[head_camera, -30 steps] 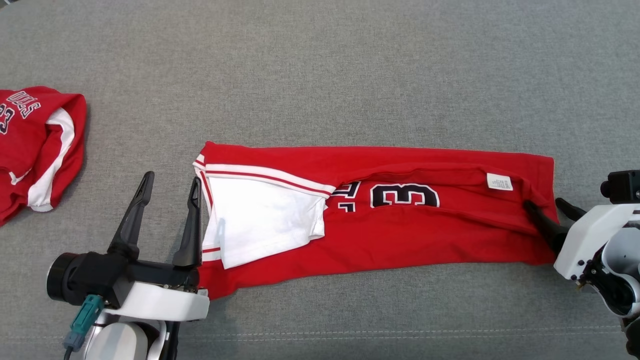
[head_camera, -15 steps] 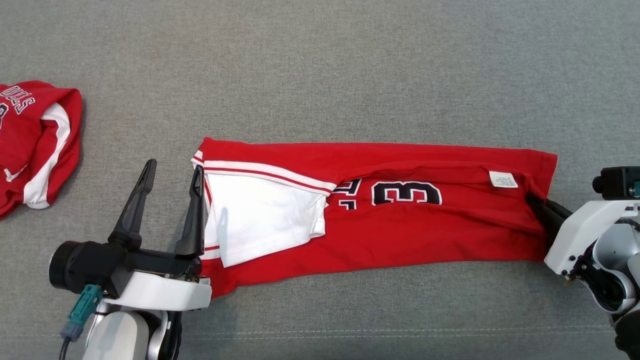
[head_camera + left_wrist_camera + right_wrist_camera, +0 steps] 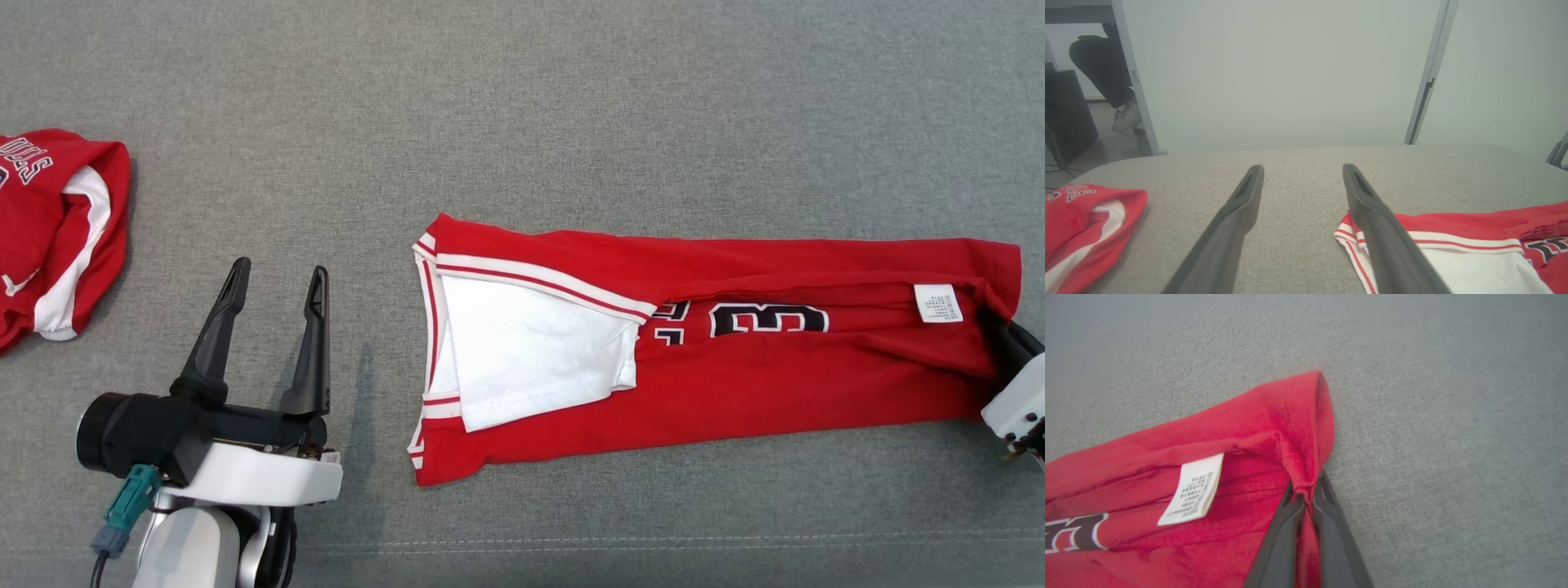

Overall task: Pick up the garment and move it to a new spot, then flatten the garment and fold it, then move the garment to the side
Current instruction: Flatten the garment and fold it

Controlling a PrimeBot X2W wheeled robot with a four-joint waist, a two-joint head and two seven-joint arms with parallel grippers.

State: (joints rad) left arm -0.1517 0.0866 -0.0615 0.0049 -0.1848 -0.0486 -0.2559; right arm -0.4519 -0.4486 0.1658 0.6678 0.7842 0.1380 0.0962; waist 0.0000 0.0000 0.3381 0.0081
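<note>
Red garment (image 3: 735, 367) lying as a long, lengthwise-folded band on the grey fabric surface (image 3: 571, 122), with its white sleeve panel (image 3: 531, 351) at one end and a white care label (image 3: 937, 303) near the other. The right gripper (image 3: 1306, 490) is at the label end of the garment, its two dark fingers drawn together with only a sliver between them, pinching a gathered fold of the red hem. The left gripper (image 3: 279, 271) stands beyond the sleeve end of the garment, apart from the cloth, with its fingers spread wide and nothing between them. A second red garment (image 3: 49, 220) lies crumpled well beyond the sleeve end, farther off than the left gripper.
</note>
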